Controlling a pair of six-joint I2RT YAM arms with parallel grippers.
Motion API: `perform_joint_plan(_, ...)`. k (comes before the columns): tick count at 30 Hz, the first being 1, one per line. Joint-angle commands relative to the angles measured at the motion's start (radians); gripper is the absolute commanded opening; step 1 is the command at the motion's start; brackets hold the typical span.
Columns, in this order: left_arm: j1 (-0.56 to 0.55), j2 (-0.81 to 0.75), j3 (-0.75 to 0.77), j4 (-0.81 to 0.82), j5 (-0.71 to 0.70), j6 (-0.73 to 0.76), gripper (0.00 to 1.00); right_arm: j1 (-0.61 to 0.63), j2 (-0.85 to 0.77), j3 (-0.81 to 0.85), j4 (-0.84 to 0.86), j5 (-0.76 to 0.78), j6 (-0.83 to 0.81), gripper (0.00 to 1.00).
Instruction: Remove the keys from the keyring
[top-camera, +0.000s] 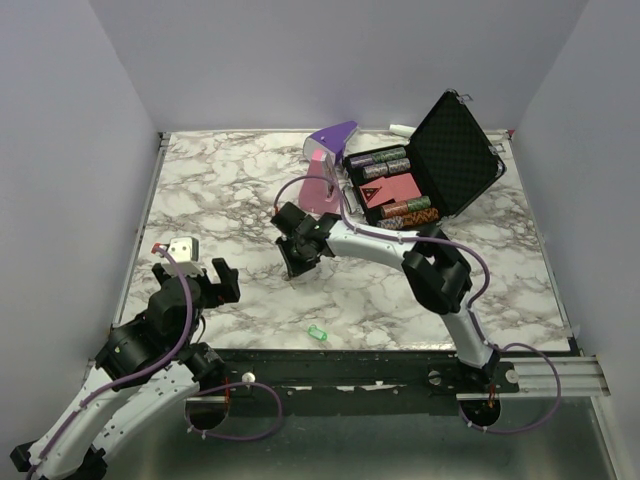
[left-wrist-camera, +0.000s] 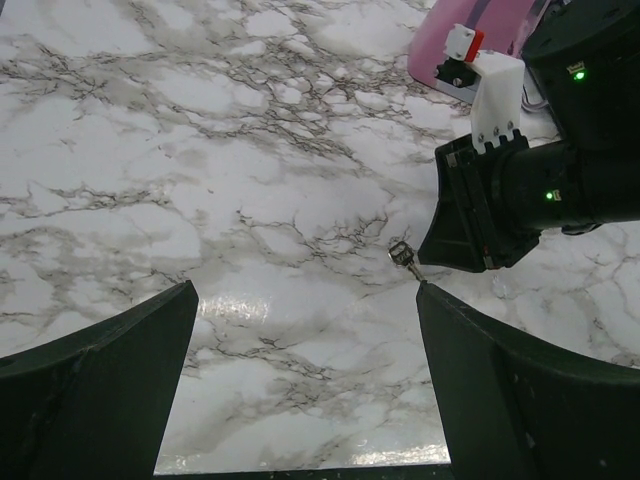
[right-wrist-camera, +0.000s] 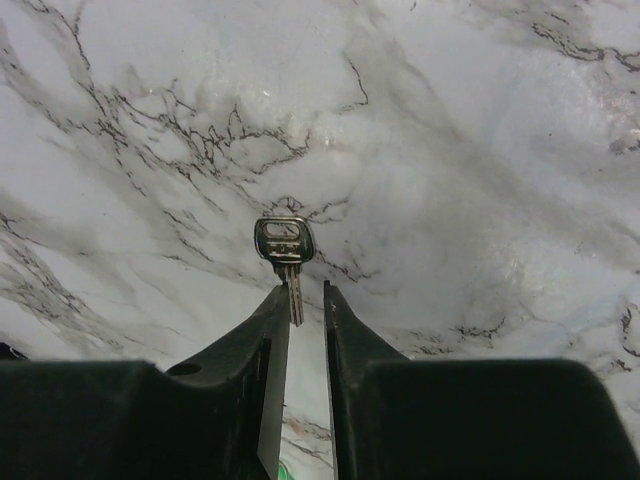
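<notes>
A small silvery key (right-wrist-camera: 285, 242) lies on the marble with its blade reaching between my right gripper's (right-wrist-camera: 305, 290) fingertips. The jaws stand narrowly apart, the blade close to the left finger and a gap on its other side. The same key shows in the left wrist view (left-wrist-camera: 400, 253) just beyond the right gripper's tip (left-wrist-camera: 470, 230). A green key (top-camera: 318, 332) tag lies alone near the table's front edge. My right gripper (top-camera: 297, 265) hangs tip-down at table centre. My left gripper (top-camera: 192, 272) is wide open and empty (left-wrist-camera: 305, 300) at the left.
A purple-and-pink wedge-shaped object (top-camera: 330, 165) stands at the back centre, also in the left wrist view (left-wrist-camera: 470, 50). An open black case (top-camera: 455, 150) with chips and cards sits at the back right. The table's front edge (top-camera: 400, 352) runs just in front of the green key tag.
</notes>
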Motion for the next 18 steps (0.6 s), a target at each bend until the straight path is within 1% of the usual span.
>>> perform_joint_plan(1,0.009,0.015,0.007,0.016,0.025,0.02,0.99,0.005,-0.097,-0.04,-0.015,0.009,-0.003,0.28)
perform_joint_plan(5,0.012,0.015,0.007,0.016,0.029,0.023,0.99,0.005,-0.189,-0.106,0.008,0.02,0.012,0.33)
perform_joint_plan(9,0.014,0.017,0.007,0.017,0.034,0.026,0.99,0.005,-0.31,-0.188,0.051,0.035,0.02,0.44)
perform_joint_plan(12,0.015,0.024,0.007,0.019,0.04,0.028,0.99,0.007,-0.389,-0.245,0.066,0.072,0.023,0.64)
perform_joint_plan(14,0.015,0.028,0.007,0.019,0.043,0.029,0.99,0.005,-0.444,-0.288,0.071,0.09,0.024,0.68)
perform_joint_plan(17,0.015,0.032,0.007,0.02,0.046,0.032,0.99,0.005,-0.527,-0.351,0.08,0.115,0.034,0.7)
perform_joint_plan(18,0.015,0.031,0.006,0.02,0.049,0.032,0.99,0.005,-0.557,-0.379,0.083,0.126,0.038,0.73)
